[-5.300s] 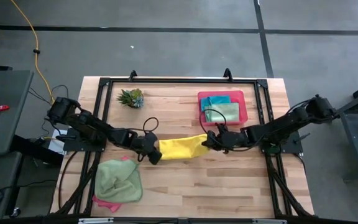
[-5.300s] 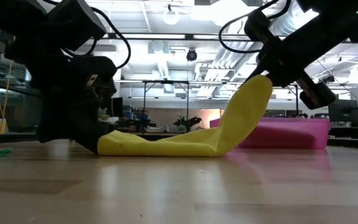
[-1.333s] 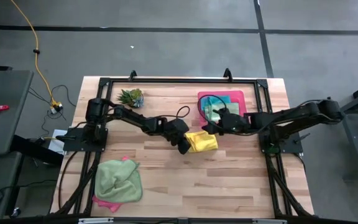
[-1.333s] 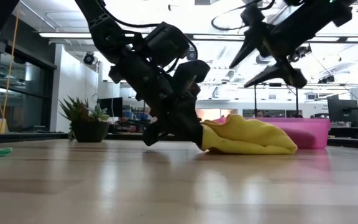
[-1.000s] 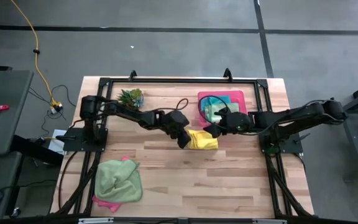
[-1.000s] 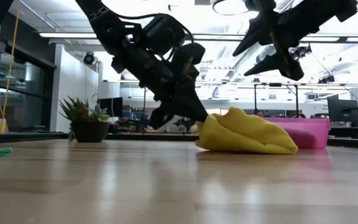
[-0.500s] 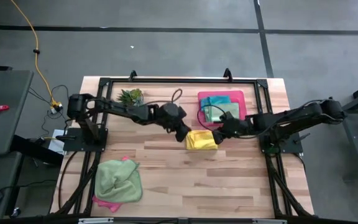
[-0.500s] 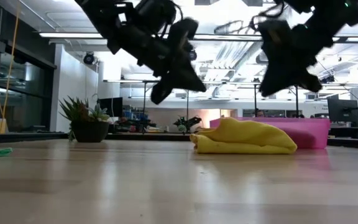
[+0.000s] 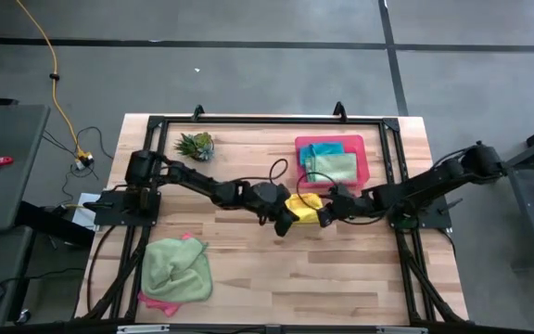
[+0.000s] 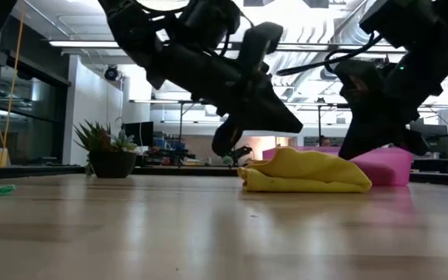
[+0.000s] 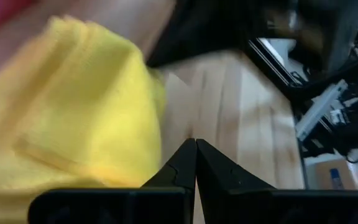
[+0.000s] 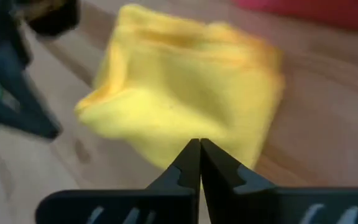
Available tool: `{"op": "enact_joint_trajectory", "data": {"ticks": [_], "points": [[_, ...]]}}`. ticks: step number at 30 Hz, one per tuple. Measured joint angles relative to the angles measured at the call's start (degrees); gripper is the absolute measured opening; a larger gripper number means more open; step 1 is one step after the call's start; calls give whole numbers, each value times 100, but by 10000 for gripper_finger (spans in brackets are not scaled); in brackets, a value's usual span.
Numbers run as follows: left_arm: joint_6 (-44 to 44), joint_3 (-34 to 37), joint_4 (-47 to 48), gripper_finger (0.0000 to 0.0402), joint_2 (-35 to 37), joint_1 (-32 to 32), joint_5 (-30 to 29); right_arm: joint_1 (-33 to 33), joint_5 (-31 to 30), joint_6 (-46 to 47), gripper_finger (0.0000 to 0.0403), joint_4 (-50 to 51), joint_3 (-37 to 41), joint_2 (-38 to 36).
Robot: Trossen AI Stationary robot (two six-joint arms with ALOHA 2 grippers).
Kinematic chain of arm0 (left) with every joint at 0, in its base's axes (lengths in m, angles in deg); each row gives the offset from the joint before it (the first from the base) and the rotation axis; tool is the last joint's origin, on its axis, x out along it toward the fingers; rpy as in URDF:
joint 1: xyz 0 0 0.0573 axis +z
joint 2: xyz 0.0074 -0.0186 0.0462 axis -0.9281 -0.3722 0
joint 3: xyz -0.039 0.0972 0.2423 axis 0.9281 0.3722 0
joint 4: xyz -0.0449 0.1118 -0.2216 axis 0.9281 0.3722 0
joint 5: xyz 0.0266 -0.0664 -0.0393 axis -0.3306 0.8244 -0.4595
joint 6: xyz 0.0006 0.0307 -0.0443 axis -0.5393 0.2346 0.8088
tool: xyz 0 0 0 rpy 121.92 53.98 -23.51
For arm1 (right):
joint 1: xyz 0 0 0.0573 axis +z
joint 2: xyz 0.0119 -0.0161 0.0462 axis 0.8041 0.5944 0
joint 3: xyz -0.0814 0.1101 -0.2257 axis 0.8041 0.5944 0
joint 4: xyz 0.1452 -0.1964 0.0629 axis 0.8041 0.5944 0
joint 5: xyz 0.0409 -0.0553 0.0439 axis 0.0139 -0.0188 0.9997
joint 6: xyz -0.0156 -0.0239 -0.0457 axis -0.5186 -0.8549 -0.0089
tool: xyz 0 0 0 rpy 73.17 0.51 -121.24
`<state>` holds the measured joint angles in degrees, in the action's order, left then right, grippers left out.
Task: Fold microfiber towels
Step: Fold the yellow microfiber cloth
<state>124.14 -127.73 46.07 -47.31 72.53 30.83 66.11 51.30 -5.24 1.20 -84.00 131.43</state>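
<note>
The yellow towel (image 9: 304, 204) lies folded in a thick bundle flat on the wooden table (image 9: 248, 269), near its middle; the low view shows it (image 10: 306, 173) as a low mound. My left gripper (image 9: 284, 225) is shut at the bundle's left near corner. In its wrist view the fingertips (image 11: 196, 144) stand over bare wood beside the yellow cloth (image 11: 73, 112). My right gripper (image 9: 323, 218) is shut at the bundle's right near corner. Its fingertips (image 12: 199, 143) point at the cloth's edge (image 12: 179, 93). My left gripper touches nothing that I can see. My right gripper's shut fingertips slant down at the yellow towel's near right edge (image 12: 185, 152); the fingers themselves cover the spot, so I cannot tell whether they touch the cloth.
A pink tray (image 9: 363, 158) at the far right holds a teal towel and a light green one (image 9: 334, 167). A small plant (image 9: 196, 145) stands at the far left. A crumpled light green towel (image 9: 176, 269) lies over a pink one near the front left.
My left gripper, shut throughout, has risen off the towel's left edge and swung toward the near edge. My right gripper has come down from above the towel toward the near edge and shut. The towel's raised right part has dropped, and the bundle lies flat.
</note>
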Motion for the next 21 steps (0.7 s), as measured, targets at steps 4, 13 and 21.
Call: {"op": "enact_joint_trajectory", "data": {"ticks": [4, 13, 21], "points": [[-267, -96, 80, 0, -41, 73, -227, 108, -46, 57, 1, -218, -5, 324], [-1154, -109, 930, 0, -49, 254, -283, 103, -142, 101, 0, -522, -5, 906], [-2301, -91, 1052, 0, -49, 429, -1035, 133, 185, -213, 0, -919, -26, 1159]]}}
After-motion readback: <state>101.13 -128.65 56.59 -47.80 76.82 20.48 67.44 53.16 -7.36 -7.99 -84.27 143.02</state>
